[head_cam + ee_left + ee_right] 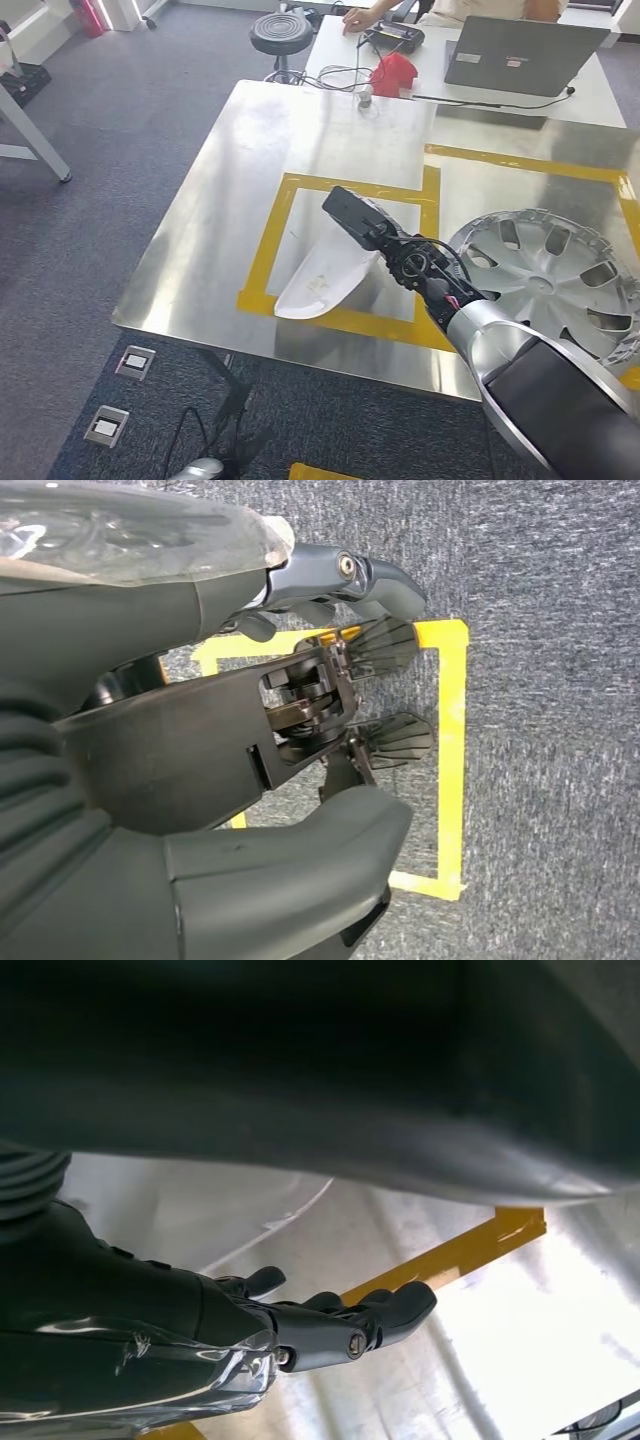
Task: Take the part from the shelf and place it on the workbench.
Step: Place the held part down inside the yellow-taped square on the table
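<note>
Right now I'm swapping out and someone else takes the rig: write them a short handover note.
Right hand: over the workbench, on the white part; whether it grips it, cannot tell.
Left hand: hanging over grey carpet, holding nothing, fingers apart.
The white part lies inside the yellow tape frame. A silver wheel cover lies beside it.
Done: part brought to the bench.
Left: confirm release, withdraw the right arm.

No readable text for you anywhere. The grey laptop (pixel 521 52) on the far desk carries two pale marks on its lid, possibly stickers or a logo, too small to make out. The floor plates (pixel 136 362) likewise show nothing legible.
</note>
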{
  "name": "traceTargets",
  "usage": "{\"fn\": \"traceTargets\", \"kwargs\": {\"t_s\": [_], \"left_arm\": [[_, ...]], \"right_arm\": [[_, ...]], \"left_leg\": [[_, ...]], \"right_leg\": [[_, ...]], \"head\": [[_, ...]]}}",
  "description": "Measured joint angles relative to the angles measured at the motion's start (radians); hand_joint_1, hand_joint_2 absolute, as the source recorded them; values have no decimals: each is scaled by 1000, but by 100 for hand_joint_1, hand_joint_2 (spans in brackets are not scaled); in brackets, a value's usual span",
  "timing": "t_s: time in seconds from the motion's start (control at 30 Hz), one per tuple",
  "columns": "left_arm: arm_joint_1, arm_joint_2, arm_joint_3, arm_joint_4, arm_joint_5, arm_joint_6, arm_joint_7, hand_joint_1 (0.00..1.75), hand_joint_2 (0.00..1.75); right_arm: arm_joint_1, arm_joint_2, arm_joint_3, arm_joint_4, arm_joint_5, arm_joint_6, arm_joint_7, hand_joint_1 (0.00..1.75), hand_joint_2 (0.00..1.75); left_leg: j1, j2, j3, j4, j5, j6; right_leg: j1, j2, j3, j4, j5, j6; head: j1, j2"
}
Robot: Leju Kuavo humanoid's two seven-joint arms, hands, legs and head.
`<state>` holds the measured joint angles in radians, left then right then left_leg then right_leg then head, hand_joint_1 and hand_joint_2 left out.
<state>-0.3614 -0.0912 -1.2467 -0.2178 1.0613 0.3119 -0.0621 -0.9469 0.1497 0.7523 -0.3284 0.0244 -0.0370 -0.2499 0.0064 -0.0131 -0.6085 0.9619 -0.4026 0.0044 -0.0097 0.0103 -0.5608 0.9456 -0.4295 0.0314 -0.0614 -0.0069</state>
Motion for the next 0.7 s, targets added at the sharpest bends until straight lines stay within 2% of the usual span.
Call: {"fn": "traceTargets", "kwargs": {"t_s": [0.27, 0.5, 0.7], "left_arm": [[0, 1, 0, 0, -3, -23, 7, 0, 0], [1, 1, 0, 0, 24, -99, 7, 0, 0], [4, 3, 0, 0, 33, -121, 22, 0, 0]], "right_arm": [[0, 0, 0, 0, 0, -2, -2, 0, 0], [-3, -1, 0, 0, 20, -16, 1, 0, 0], [-50, -15, 5, 0, 80, -29, 35, 0, 0]], "left_leg": [[0, 0, 0, 0, 0, 0], [0, 0, 0, 0, 0, 0], [0, 0, 0, 0, 0, 0]], "right_leg": [[0, 0, 0, 0, 0, 0], [0, 0, 0, 0, 0, 0], [0, 0, 0, 0, 0, 0]], "head": [[0, 0], [0, 0], [0, 0]]}}
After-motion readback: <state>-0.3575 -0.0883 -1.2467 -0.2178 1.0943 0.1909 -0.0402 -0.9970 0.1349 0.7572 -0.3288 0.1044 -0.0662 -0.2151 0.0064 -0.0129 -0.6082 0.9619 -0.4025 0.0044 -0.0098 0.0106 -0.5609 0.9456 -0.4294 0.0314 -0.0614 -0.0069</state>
